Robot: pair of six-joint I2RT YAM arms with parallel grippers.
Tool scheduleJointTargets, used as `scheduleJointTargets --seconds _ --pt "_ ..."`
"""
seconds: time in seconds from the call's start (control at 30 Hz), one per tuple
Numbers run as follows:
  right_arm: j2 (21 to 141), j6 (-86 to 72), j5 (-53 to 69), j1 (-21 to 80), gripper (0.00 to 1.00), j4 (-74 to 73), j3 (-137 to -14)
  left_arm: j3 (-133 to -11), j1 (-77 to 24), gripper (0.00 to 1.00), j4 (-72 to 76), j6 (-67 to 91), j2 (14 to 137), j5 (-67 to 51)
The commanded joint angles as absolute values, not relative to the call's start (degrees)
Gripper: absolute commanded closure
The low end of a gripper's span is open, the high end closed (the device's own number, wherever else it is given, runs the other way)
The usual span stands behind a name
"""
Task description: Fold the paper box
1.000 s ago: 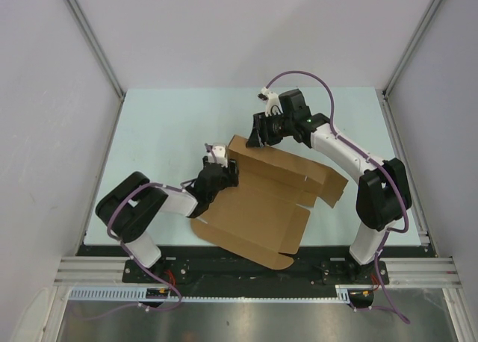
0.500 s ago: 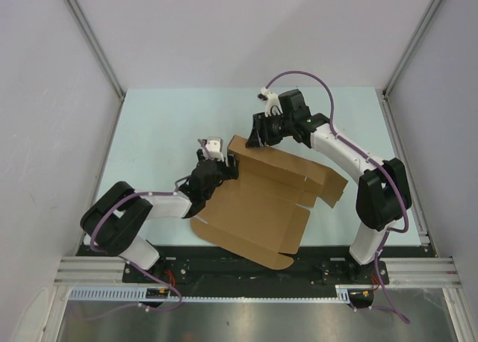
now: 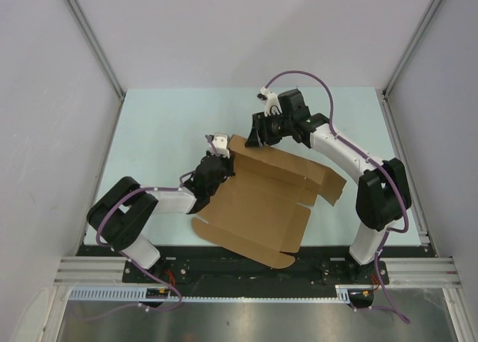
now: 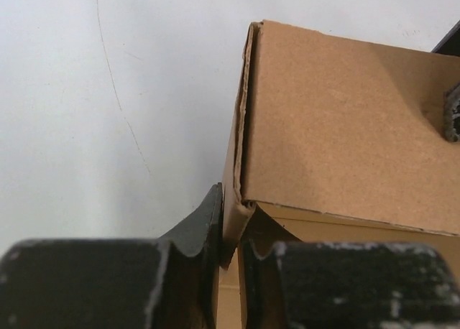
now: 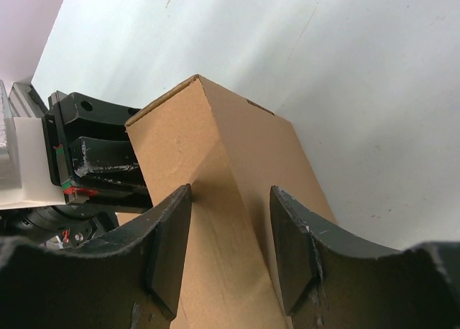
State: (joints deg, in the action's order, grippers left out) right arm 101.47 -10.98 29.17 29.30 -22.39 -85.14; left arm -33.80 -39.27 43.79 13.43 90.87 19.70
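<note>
The left gripper (image 4: 231, 232), nearly closed, pinches a thin flap at the far-left corner of the paper box (image 3: 258, 204) lying mid-table, while the half-open right gripper (image 5: 231, 200) clasps its raised far wall; the cardboard is probably light, stiff and easily creased, so best held at the flap edges.

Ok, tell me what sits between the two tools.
Only the box: in the top view its raised far corner stands between the left tool and the right tool. The right wrist view shows the same.
</note>
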Motion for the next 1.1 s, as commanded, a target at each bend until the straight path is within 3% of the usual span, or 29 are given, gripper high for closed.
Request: scheduleJointTargets --seconds 0.0,0.27,0.47,0.57,0.6,0.63,0.7,0.77,0.87,0.97,1.0,1.07 --pt "101.69 -10.98 27.16 28.74 0.46 -25.22 -86.13 -34.19 -38.85 0.87 44.13 13.71 89.56 21.0" --pt "98.7 -12.57 22.77 28.39 0.38 -23.99 -87.01 -35.42 -38.85 0.87 39.03 12.75 87.1 24.51" --pt "99.05 -10.9 22.94 27.6 0.4 -26.54 -86.92 -35.07 -38.76 0.85 37.97 11.43 85.87 26.54" --pt "99.58 -11.07 24.17 27.51 0.41 -26.72 -85.78 -35.07 -38.67 0.69 37.97 11.51 85.96 25.85" --pt "99.49 -11.07 24.17 27.68 0.42 -26.54 -85.61 -34.98 -38.67 0.54 38.14 11.51 86.13 25.49" --pt "99.67 -10.99 24.26 27.77 0.42 -26.19 -85.26 -35.07 -38.67 0.48 38.32 11.77 86.22 25.31" --pt "99.84 -10.99 24.43 28.04 0.42 -26.19 -85.25 -34.98 -38.76 0.41 38.93 12.48 86.83 24.61" --pt "100.02 -10.99 24.61 28.04 0.42 -26.1 -85.17 -34.89 -38.67 0.41 40.16 13.44 87.53 24.26" --pt "100.2 -10.81 24.79 28.21 0.43 -25.84 -85.17 -35.68 -38.67 0.47 40.69 14.5 89.38 23.12" --pt "100.37 -10.64 24.79 28.13 0.43 -26.1 -85.17 -36.3 -38.67 0.79 41.22 14.85 90.61 22.85" --pt "100.2 -10.55 24.79 28.13 0.43 -26.36 -85.25 -36.39 -38.76 0.94 41.13 14.77 90.62 22.68" --pt "99.85 -10.46 24.44 27.95 0.43 -26.37 -85.17 -36.82 -38.67 1.0 40.0 14.15 90.53 22.67"
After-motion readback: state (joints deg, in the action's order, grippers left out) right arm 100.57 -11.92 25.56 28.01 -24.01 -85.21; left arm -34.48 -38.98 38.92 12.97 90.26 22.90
